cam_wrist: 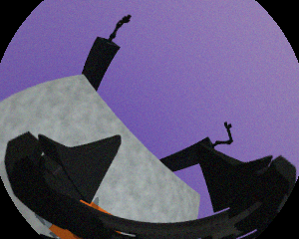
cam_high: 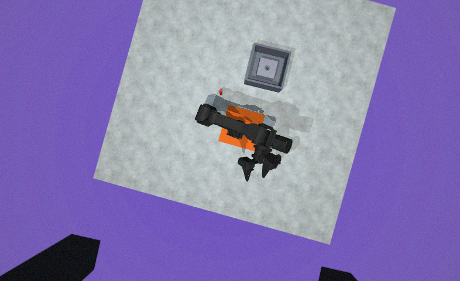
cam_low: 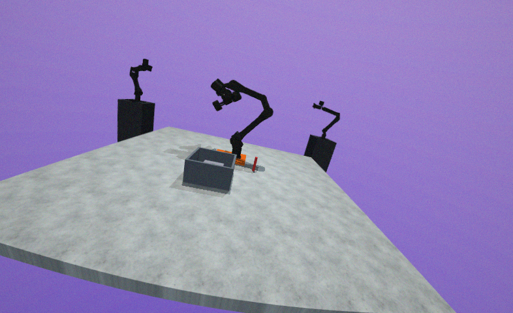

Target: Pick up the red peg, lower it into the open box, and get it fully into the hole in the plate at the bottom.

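My fingers (cam_high: 255, 171) gape, gripping nothing. The slim red peg (cam_high: 220, 91) (cam_low: 254, 164) stands upright on the mottled counter (cam_high: 177, 149) (cam_low: 213, 240) (cam_wrist: 145, 184), outside the square-walled box (cam_high: 250, 82) (cam_low: 207, 176); only the top view shows the plate's (cam_high: 262, 72) round hole.

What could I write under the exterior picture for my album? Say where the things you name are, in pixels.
A black robot arm holds its empty gripper (cam_high: 255, 179) (cam_low: 217, 105) (cam_wrist: 159, 143) high while the red peg (cam_high: 220, 92) (cam_low: 254, 164) stands beside the open box (cam_high: 263, 86) (cam_low: 207, 176).

Bystanders around an orange pad (cam_high: 225, 136) (cam_low: 243, 157) (cam_wrist: 65, 232).
In the exterior view, we see one dark pedestal (cam_high: 337, 274) (cam_low: 135, 120) (cam_wrist: 101, 60) at ten o'clock from it, another pedestal (cam_high: 56, 259) (cam_low: 320, 152) (cam_wrist: 184, 155) at three.
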Tool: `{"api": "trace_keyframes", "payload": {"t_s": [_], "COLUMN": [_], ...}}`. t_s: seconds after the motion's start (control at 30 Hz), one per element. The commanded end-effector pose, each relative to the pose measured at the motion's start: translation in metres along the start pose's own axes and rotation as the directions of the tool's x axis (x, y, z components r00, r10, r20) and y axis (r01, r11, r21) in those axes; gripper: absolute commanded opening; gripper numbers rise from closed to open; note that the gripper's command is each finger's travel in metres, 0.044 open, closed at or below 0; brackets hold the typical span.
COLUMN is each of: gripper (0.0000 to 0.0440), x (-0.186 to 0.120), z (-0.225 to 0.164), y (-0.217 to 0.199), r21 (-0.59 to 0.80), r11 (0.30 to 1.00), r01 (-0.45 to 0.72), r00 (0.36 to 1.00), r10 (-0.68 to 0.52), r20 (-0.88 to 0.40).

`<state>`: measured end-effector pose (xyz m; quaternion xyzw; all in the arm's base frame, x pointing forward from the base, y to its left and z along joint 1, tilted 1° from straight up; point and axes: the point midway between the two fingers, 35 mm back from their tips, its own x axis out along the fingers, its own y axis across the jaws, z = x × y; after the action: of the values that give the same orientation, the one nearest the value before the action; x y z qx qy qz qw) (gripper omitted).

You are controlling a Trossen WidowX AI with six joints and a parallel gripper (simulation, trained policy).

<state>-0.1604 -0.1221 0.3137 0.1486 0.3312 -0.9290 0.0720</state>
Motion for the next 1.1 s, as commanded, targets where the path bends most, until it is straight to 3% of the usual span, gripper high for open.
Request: {"api": "trace_keyframes", "payload": {"t_s": [0.0, 0.23, 0.47, 0.73, 1.07], "gripper": [0.044, 0.044, 0.044, 0.044, 0.044], "x": [-0.011, -0.044, -0.089, -0.147, -0.222], "z": [0.001, -0.003, -0.016, -0.043, -0.091], "y": [0.029, 0.081, 0.123, 0.154, 0.163], "r21": [-0.047, -0.145, -0.247, -0.356, -0.474], "r11": [0.993, 0.939, 0.836, 0.671, 0.413], "r01": [-0.11, -0.311, -0.49, -0.65, -0.778], "r00": [0.993, 0.944, 0.852, 0.71, 0.503], "r10": [0.112, 0.323, 0.519, 0.704, 0.861], "r20": [0.027, 0.063, 0.066, 0.029, -0.074]}}
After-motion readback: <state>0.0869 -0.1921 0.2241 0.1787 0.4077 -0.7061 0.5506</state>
